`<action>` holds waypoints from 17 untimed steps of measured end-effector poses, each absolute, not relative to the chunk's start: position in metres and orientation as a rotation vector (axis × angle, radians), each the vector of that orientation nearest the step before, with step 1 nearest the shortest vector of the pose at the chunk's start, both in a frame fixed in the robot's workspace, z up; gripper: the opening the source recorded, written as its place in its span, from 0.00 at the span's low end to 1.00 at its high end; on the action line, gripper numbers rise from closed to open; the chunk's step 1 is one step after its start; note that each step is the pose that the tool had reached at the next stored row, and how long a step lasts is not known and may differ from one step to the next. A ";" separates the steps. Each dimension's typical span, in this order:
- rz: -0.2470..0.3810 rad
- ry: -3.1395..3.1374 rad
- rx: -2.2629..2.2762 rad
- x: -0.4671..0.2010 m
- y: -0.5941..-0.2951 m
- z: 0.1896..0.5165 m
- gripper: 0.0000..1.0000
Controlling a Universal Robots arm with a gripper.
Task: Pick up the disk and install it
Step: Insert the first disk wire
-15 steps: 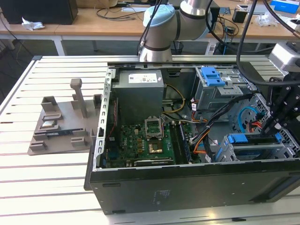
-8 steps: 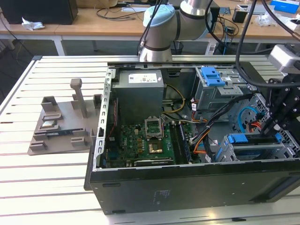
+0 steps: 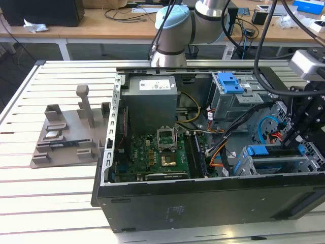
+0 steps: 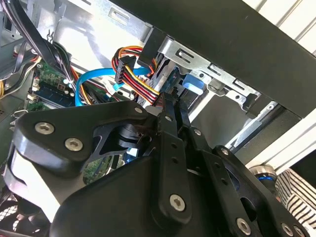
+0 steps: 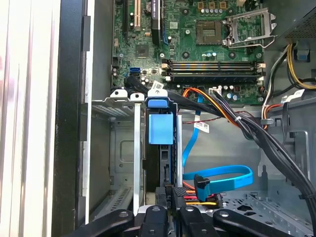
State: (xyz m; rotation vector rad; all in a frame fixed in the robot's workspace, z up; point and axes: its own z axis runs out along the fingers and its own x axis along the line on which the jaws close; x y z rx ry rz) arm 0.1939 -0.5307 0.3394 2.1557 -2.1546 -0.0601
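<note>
Black steel computer case (image 3: 203,198) lies open on the slatted tabletop (image 3: 51,193), exposing its bays. Directly beneath the claw (image 5: 170,210), the disk (image 5: 160,148) stands edgewise in a bay; narrowed fingers (image 4: 170,143) apparently pinch its end, seating it.

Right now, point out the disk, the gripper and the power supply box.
disk (image 5: 161,129): first wrist view, blue tab on its upper end in the bay.
gripper (image 5: 170,213): first wrist view, between the fingertips.
power supply box (image 3: 151,104): exterior view, grey side.
</note>
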 end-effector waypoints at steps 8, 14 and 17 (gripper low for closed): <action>-0.061 -2.155 2.156 0.194 -0.531 0.344 0.16; -0.060 -2.155 2.156 0.194 -0.531 0.344 0.16; -0.060 -2.155 2.155 0.194 -0.531 0.343 0.16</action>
